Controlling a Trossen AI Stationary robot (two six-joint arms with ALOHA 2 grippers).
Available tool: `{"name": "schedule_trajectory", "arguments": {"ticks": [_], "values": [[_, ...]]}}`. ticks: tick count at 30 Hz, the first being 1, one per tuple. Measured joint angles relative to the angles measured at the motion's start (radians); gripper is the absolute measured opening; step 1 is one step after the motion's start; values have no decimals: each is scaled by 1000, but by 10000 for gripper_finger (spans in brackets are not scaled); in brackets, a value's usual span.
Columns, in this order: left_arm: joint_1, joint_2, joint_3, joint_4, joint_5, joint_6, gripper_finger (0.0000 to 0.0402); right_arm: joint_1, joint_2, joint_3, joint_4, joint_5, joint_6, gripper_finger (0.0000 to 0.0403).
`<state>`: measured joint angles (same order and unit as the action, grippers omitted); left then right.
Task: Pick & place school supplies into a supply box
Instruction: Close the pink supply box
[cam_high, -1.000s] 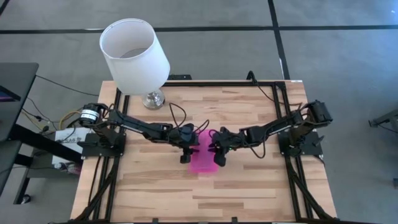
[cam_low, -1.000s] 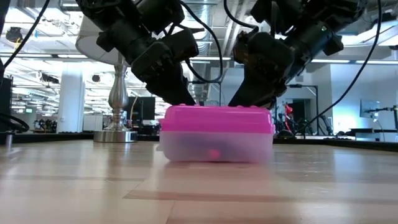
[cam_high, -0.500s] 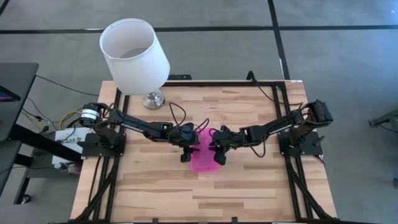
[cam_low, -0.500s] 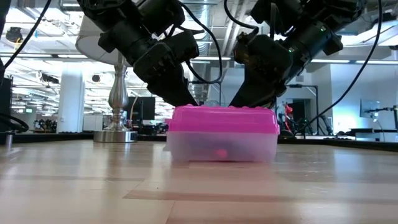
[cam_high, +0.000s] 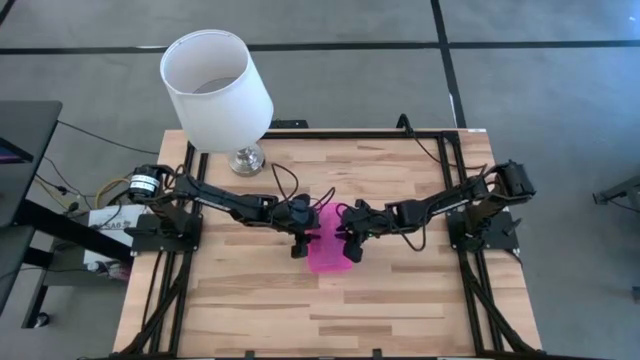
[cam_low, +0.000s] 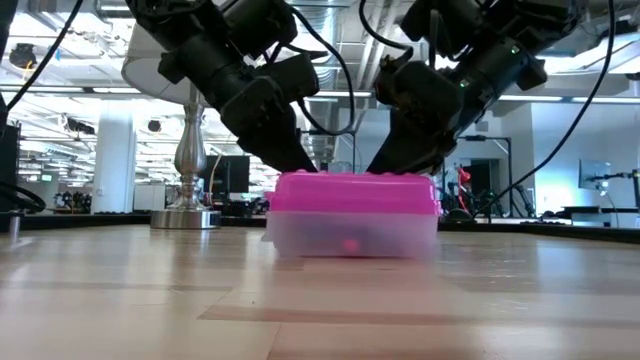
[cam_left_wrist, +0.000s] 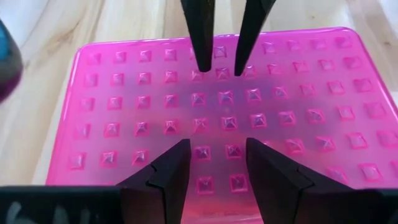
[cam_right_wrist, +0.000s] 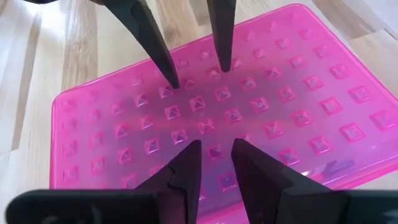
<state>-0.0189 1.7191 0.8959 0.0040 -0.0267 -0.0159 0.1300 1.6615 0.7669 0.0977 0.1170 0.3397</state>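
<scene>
Your left gripper and right gripper both press down, slightly parted and holding nothing, on the closed pink supply box directly beneath them on the table

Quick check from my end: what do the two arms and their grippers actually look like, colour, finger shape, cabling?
Both arms are black, slim and jointed, on black bases bolted to a black frame. Loose black cables loop along them. The left gripper has two black wedge-shaped fingers; the right gripper looks the same. From the opposite wrist camera, each one's fingers look long and taper to points. No markings are legible.
</scene>
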Motion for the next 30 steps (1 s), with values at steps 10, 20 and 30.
{"name": "schedule_trajectory", "arguments": {"ticks": [10,20,30], "values": [[2,0,0,-13,-31,1,151,-4,0,0,1,-5,1,91],[2,1,-1,-13,-32,0,151,-4,0,0,1,-7,2,91],[2,1,-1,-18,-64,-12,151,-4,0,0,1,-9,8,91]]}}
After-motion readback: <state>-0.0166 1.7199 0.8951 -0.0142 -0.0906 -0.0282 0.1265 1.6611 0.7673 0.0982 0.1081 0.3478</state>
